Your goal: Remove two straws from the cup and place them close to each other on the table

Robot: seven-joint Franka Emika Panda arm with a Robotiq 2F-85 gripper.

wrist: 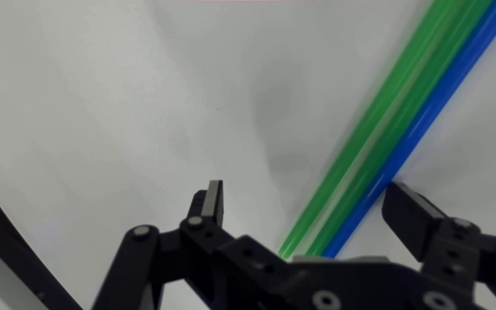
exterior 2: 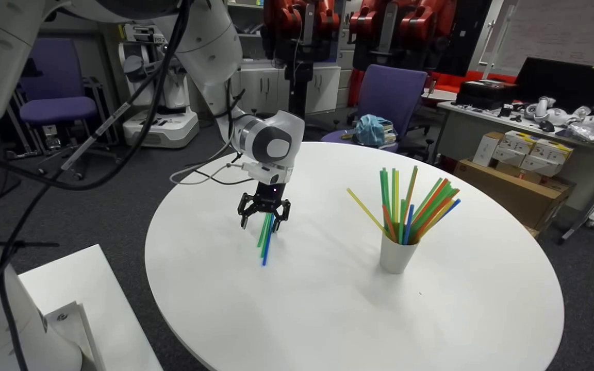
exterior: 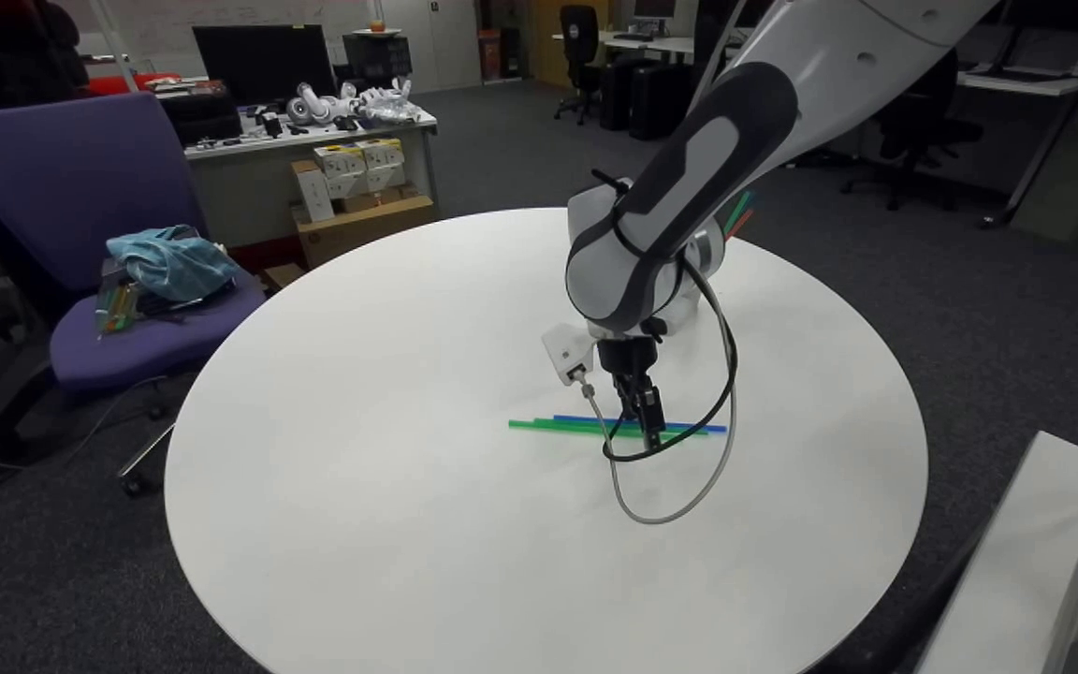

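Observation:
Two green straws (wrist: 360,144) and a blue straw (wrist: 420,125) lie side by side on the white round table (exterior 2: 328,319). One green straw has a narrow gap to its neighbour; the other lies against the blue one. My gripper (wrist: 304,184) is open above the straws, its fingers on either side of them. The right fingertip in the wrist view meets the blue straw's edge; I cannot tell if it touches. The gripper also shows low over the straws in an exterior view (exterior 2: 260,224). The white cup (exterior 2: 396,257) stands upright, holding several coloured straws.
In an exterior view the arm largely hides the cup; straw tips (exterior: 737,215) show behind it. A grey cable loop (exterior: 661,520) hangs from the wrist near the table. A purple chair (exterior: 80,187) with a blue cloth stands beside the table. A yellow straw (exterior 2: 364,208) leans far out of the cup.

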